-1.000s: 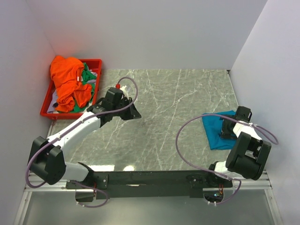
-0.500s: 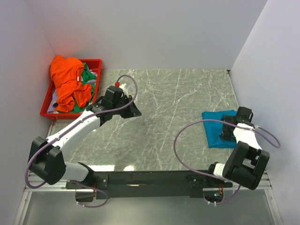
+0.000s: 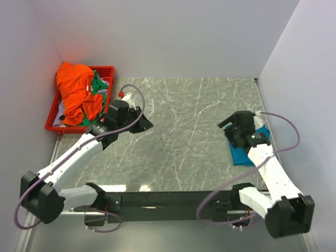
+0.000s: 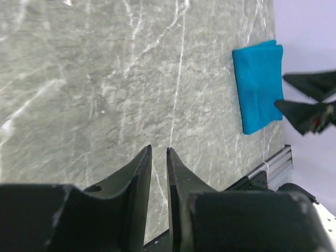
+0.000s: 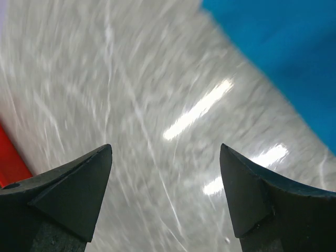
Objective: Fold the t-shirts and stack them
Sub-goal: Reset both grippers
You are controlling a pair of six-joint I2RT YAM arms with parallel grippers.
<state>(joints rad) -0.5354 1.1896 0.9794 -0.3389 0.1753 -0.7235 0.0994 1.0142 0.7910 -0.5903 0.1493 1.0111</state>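
A folded teal-blue t-shirt (image 3: 242, 155) lies flat at the table's right side; it also shows in the left wrist view (image 4: 258, 86) and the right wrist view (image 5: 283, 47). The orange t-shirt (image 3: 76, 94) and the green t-shirt (image 3: 98, 87) lie crumpled in the red tray (image 3: 107, 70). My right gripper (image 3: 227, 128) is open and empty, just above the teal shirt's far-left corner, pointing left (image 5: 165, 147). My left gripper (image 3: 144, 125) is slightly open and empty over bare table right of the tray (image 4: 159, 149).
White walls close in the table on the left, back and right. The metal rail (image 3: 173, 199) with both arm bases runs along the near edge. The red tray's corner shows at the left edge of the right wrist view (image 5: 9, 160).
My right arm has swung left from the table's right edge, across the teal shirt, and its gripper now points left. My left gripper has drifted slightly left toward the tray.
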